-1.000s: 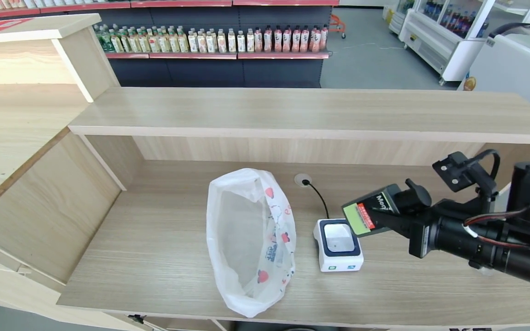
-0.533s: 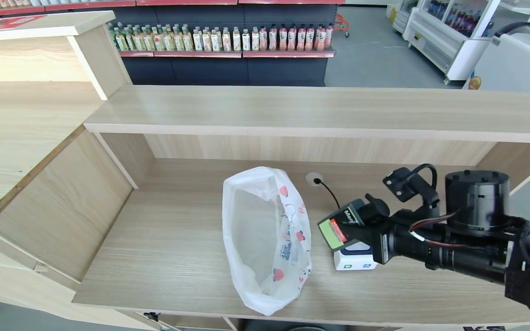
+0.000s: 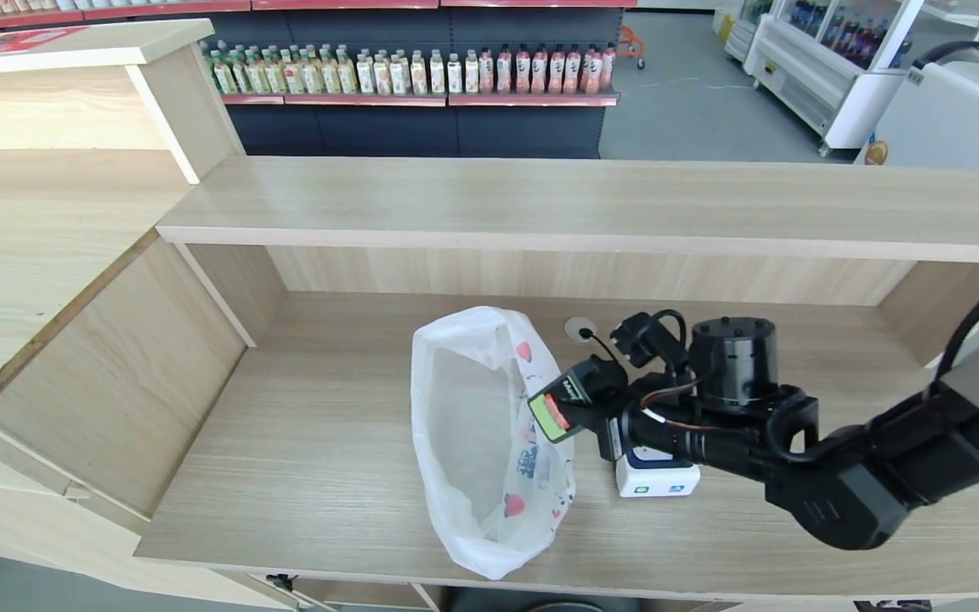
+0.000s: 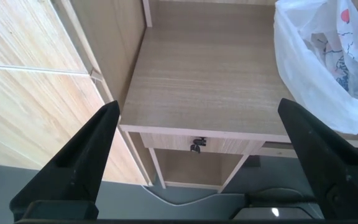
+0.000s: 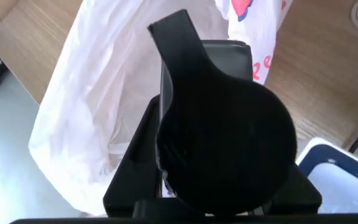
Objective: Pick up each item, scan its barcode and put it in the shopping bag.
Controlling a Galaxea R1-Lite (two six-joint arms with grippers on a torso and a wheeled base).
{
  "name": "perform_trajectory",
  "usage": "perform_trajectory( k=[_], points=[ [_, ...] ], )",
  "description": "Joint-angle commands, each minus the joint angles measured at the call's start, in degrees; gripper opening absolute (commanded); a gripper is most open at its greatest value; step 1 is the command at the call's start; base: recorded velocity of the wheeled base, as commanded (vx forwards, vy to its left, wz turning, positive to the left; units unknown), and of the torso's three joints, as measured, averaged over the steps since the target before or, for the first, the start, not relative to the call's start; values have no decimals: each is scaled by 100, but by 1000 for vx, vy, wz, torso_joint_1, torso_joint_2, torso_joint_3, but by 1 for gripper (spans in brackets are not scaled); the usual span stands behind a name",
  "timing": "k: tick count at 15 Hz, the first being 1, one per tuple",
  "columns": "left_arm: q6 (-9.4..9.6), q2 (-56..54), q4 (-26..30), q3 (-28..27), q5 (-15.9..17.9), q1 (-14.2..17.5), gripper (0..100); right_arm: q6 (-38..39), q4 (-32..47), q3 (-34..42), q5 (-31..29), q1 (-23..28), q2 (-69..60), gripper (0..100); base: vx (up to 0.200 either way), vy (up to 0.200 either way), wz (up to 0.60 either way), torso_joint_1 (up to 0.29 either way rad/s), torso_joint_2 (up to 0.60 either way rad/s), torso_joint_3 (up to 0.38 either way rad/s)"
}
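My right gripper (image 3: 581,398) is shut on a small black pump bottle with a green and red label. It holds the bottle in the air at the right rim of the white shopping bag (image 3: 486,442), which stands open on the counter and carries red printed figures. In the right wrist view the bottle (image 5: 232,51) hangs just over the bag (image 5: 98,106). The white and blue barcode scanner (image 3: 658,476) sits under the right wrist, its cable running to a hole in the counter. My left gripper (image 4: 197,109) is open, off the counter's front edge, left of the bag (image 4: 328,68).
The wooden counter (image 3: 302,459) has a raised shelf (image 3: 591,204) behind and a side wall (image 3: 107,382) on the left. A cable grommet (image 3: 581,329) lies behind the scanner. Store shelves of bottles (image 3: 413,75) stand far behind.
The right arm carried the bottle leftward, from above the scanner to the bag's rim. The head camera shifted slightly early on; bag and scanner stayed put.
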State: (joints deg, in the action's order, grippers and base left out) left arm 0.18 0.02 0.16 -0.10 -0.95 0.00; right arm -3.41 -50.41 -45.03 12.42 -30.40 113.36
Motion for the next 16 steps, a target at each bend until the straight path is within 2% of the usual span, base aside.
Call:
perform_trajectory(
  k=[1, 3, 8, 13, 14, 16],
  points=[
    [-1, -2, 2, 1, -2, 0, 100, -204, -39, -568, -3, -106, 837, 0, 0, 0, 0, 0, 0, 0],
    [-1, -2, 2, 1, -2, 0, 100, -476, -39, -937, -3, -168, 1188, 0, 0, 0, 0, 0, 0, 0],
    [-1, -2, 2, 1, -2, 0, 100, -582, -22, -1693, -38, -379, 1760, 0, 0, 0, 0, 0, 0, 0],
    [-1, -2, 2, 1, -2, 0, 100, -880, -13, -1816, -38, -414, 1927, 0, 0, 0, 0, 0, 0, 0],
    [-1, -2, 2, 1, -2, 0, 100, -889, -13, -1860, -29, -414, 1971, 100, 0, 0, 0, 0, 0, 0],
    [-1, -2, 2, 1, -2, 0, 100, -889, -4, -1886, -3, -458, 1962, 100, 0, 0, 0, 0, 0, 0]
  ],
)
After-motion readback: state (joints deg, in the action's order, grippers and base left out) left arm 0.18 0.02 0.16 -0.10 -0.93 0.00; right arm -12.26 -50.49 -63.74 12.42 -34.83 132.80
